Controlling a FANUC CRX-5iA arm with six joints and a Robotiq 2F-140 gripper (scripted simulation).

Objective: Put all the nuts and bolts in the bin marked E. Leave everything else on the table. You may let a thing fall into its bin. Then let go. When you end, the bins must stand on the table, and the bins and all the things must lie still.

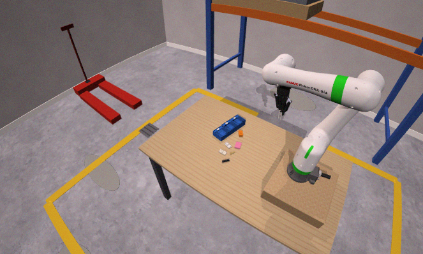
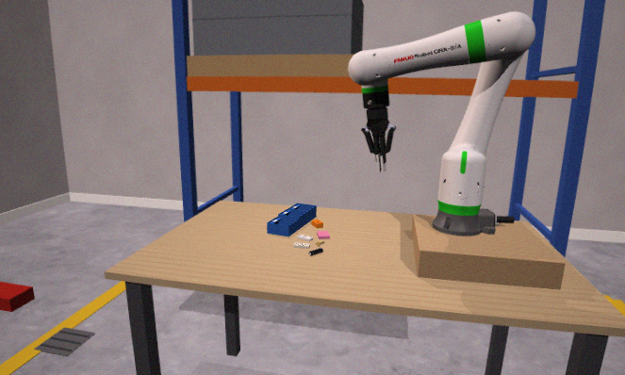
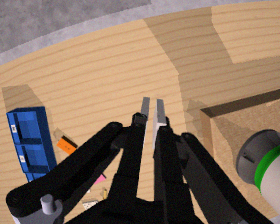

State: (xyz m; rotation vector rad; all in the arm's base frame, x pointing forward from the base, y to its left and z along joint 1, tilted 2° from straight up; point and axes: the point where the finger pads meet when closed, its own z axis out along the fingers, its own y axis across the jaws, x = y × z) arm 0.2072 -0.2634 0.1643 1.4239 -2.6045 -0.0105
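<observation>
A blue row of bins [image 1: 229, 127] stands on the wooden table; it also shows in the exterior view [image 2: 291, 219] and the wrist view [image 3: 31, 141]. Beside it lie small things: an orange block [image 1: 240, 133], a pink block [image 1: 238, 145], two white pieces [image 1: 228, 145] [image 1: 222, 152], a small brass-coloured bolt [image 1: 232, 152] and a black bolt [image 1: 224, 161]. My gripper [image 2: 381, 165] hangs high above the table, to the right of the things, and is nearly shut with nothing between its fingers.
The arm's base stands on a raised wooden block [image 1: 302, 191] at the table's right end. A blue and orange rack [image 2: 215, 85] stands behind the table. A red pallet jack [image 1: 104, 96] lies on the floor far left.
</observation>
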